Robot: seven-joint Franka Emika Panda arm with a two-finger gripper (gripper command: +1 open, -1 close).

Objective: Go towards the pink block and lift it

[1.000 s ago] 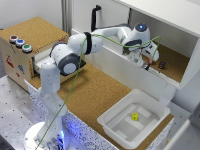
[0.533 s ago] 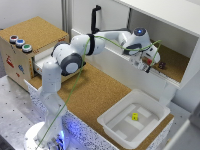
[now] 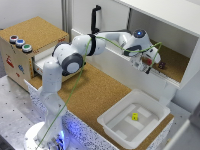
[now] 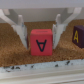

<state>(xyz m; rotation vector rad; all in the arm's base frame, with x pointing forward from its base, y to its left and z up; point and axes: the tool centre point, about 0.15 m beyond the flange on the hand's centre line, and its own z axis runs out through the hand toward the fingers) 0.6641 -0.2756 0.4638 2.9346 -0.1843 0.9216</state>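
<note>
**Tool straddling the pink block: check before closing**

In the wrist view, the pink block (image 4: pixel 40 41) sits on the cork floor of the shelf compartment, between the two fingers (image 4: pixel 20 29) of the tool (image 4: pixel 40 31). The fingers are spread, one on each side of the block, and you can see a narrow gap on the left side only; the right pad appears to be against the block. The face towards the camera carries a dark letter, so the block is not plain on that side.

A darker maroon block (image 4: pixel 77 36) stands at 3 o'clock from the pink block in the wrist view, just beyond the nearer finger. In the exterior view the arm reaches into the shelf (image 3: pixel 181 75) and the tool (image 3: pixel 143 63) partly hides the pink block; the maroon block (image 3: pixel 162 64) shows at 3 o'clock from the tool.

Judged from this pose, the approach is essentially complete; closing and lifting remain.

Watch for these faults:

- **Off-centre closure.** If one finger meets the block first, it may push or twist the block on the cork rather than clamp it.
- **Shallow grip.** How far the fingertips reach down the block's sides cannot be told. A grip near the top edge may let the block slip on lift.
- **Neighbour contact.** Any sideways correction towards 3 o'clock could strike the maroon block.
- **Shelf clearance.** Lifting steeply may bring the wrist against the shelf's upper wall.

The white tray (image 3: pixel 114 121) on the worktop, holding a yellow cube (image 3: pixel 134 116), is not involved.
</note>
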